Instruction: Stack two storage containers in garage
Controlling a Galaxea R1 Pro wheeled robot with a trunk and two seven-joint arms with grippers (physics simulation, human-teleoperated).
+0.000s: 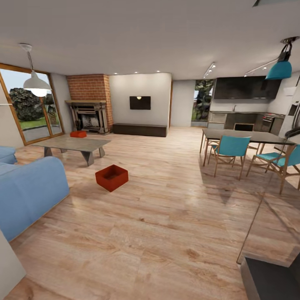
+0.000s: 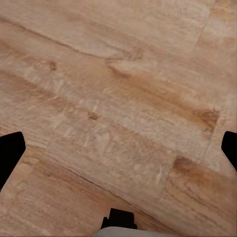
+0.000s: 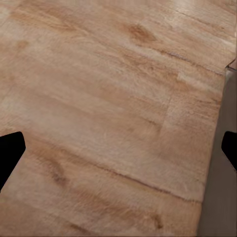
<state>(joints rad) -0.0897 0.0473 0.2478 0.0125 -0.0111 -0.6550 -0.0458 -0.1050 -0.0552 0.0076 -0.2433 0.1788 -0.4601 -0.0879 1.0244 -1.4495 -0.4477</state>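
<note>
A: While both red boxes wait, where?
B: Near box (image 1: pixel 111 177), wood floor (image 1: pixel 166 216), beside sofa (image 1: pixel 29 187); far box (image 1: pixel 78 133), past the low table (image 1: pixel 73 144).
A: Grippers?
B: Left gripper (image 2: pixel 118 148), right gripper (image 3: pixel 118 148): fingers spread, empty, probably for travel.

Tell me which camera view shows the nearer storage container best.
The head view: the nearer storage container sits open-top on the wood floor, in front of the coffee table. Both wrist views look down at bare planks between open fingertips instead.

Open plank floor (image 1: pixel 166 216); sofa (image 1: pixel 29 191) left, dining chairs (image 1: pixel 229 152) right.
</note>
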